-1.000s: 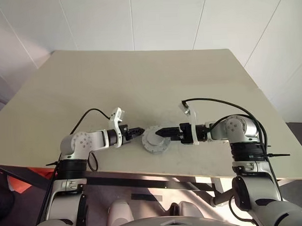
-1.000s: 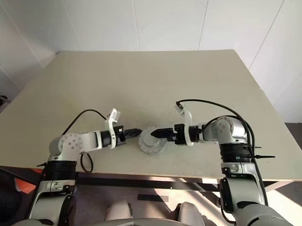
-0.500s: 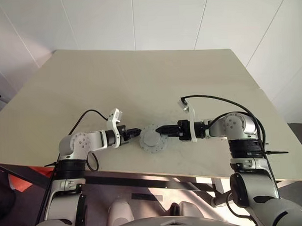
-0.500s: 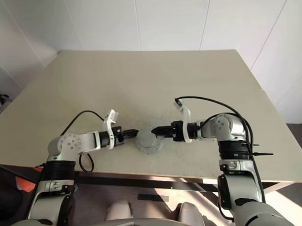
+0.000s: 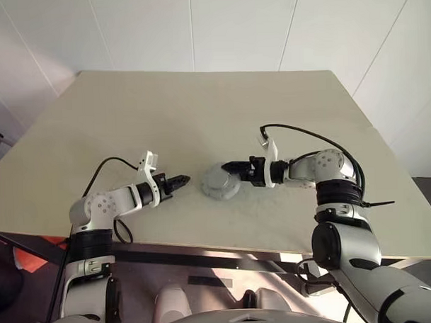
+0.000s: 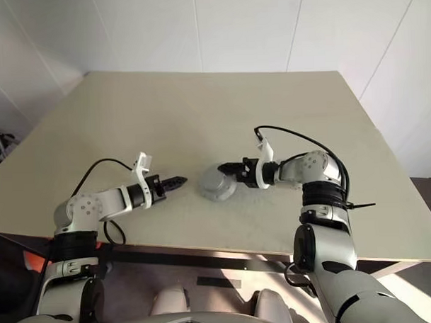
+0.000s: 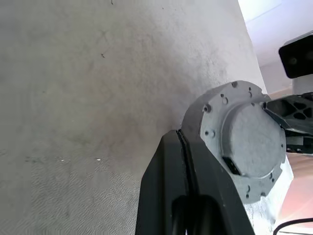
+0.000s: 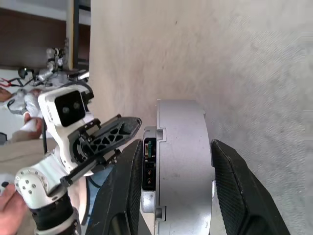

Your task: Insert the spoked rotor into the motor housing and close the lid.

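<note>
On the left, the left gripper (image 5: 179, 181) hovers just above the counter (image 5: 199, 112) with its two black fingers pressed together and nothing between them, its tips a short way from the motor housing (image 5: 220, 182) and not touching it. The housing sits near the counter's front edge, between the two arms, tipped up on its rim rather than lying flat. To its right, the right gripper (image 5: 235, 167) has its fingers set astride the housing's thickness, one on each flat face, as the right wrist view makes plain; they look closed on it, and that grip seems to be what keeps it tilted. The housing is a pale grey, squat round drum with a flanged rim ringed by small screw holes, a raised flat disc on the face, and a small dark connector recess on its side wall. It reads as cast or machined metal, so probably rigid and fairly heavy for its size, with smooth faces that could slide between hard fingers. Pinching across the two faces near the rim, as now, looks sound; the connector side is best avoided. The lid appears seated already, and whether the spoked rotor is inside cannot be told.
</note>
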Motion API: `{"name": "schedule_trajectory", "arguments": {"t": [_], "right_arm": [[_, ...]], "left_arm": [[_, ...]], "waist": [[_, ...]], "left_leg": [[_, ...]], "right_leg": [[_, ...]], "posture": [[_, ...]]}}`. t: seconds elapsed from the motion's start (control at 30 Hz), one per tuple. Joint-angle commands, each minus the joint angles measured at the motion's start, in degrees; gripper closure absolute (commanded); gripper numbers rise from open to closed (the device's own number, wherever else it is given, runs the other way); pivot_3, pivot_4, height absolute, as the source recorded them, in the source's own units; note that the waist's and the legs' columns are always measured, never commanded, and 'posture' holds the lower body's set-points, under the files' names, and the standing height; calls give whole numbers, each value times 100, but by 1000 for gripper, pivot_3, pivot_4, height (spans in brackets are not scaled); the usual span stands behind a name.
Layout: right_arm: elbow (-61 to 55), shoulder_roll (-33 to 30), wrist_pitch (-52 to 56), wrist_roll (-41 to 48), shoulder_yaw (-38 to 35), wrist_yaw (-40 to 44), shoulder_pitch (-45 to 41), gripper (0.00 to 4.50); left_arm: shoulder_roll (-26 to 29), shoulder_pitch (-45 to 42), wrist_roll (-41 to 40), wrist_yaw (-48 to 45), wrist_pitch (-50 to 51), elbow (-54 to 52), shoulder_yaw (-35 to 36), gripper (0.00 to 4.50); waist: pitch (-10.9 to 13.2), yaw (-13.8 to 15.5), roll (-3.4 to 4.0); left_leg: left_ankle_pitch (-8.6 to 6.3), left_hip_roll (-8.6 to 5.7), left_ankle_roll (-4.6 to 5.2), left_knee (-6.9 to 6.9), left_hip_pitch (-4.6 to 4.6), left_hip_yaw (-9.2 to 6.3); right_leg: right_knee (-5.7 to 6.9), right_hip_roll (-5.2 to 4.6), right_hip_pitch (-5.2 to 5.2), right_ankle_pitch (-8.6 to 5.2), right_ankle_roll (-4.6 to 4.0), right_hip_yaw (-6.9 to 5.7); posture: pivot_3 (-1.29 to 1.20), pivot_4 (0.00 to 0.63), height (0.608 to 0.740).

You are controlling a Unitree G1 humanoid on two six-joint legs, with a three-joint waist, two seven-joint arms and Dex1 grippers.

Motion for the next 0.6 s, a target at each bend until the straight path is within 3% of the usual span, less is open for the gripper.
{"name": "schedule_trajectory", "arguments": {"t": [0.03,0.27,0.6], "right_arm": [[407,64,-398,9,-539,-466,-412,2511],[943,395,-542,365,-1439,-1238,-1010,2511],[759,1004,-642,868,-2364,-2228,-1347,2511]], "left_arm": [[-35,27,-222,0,-164,-340,253,4500],[-419,80,-643,231,-377,-477,794,4500],[-565,234,-1200,426,-501,-619,1179,4500]], "waist": [[0,-12,0],[2,-28,2],[3,-29,3]], "left_leg": [[0,1,0,0,-11,0],[2,3,-3,7,-43,-2],[0,6,0,4,-67,-2]], "right_leg": [[1,1,-10,1,0,-1],[7,2,-41,2,-1,-4],[3,4,-62,3,1,-12]], "posture": [[0,0,740],[0,0,740],[0,0,740]]}}
